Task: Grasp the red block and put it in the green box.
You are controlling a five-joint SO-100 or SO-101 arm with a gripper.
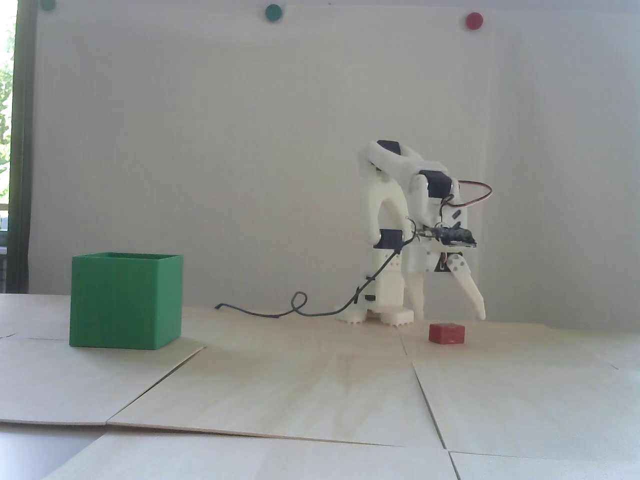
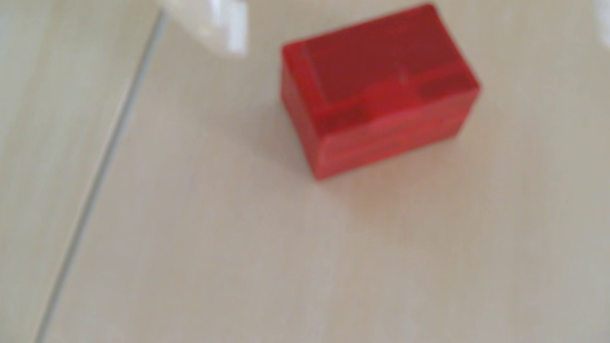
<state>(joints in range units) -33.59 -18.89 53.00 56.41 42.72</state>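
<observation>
Our white two-finger gripper (image 1: 452, 316) hangs just above the pale wooden tabletop (image 1: 310, 380) with its fingers spread wide and nothing between them, in the fixed view. One finger points straight down; the other angles out to the right. The red block (image 1: 447, 333) lies on the table below the tips and nearer the camera than they are, and we cannot tell from this side-on angle how much table separates them.

In the wrist view, the red block (image 2: 379, 89) sits high and right of centre, blurred, resting flat on the wood. One whitish fingertip (image 2: 227, 26) shows at the top edge, to the left of the block and apart from it. A thin seam (image 2: 99, 171) between table panels runs diagonally down the left side.

We judge the task to be at its start: the approach is made, but the grasp is not yet done. The lift, the carry and the drop all remain.

The green box (image 1: 125, 300) stands open-topped well apart, far to the left in the fixed view, with a dark cable (image 1: 280, 312) trailing from the arm's base (image 1: 385, 300) towards it. It looks empty from here, though we cannot see its floor.

We find no brand, label or readable writing on any of them. Round green (image 1: 273, 12) and red (image 1: 473, 20) dots on the wall (image 1: 225, 150) are plain.
</observation>
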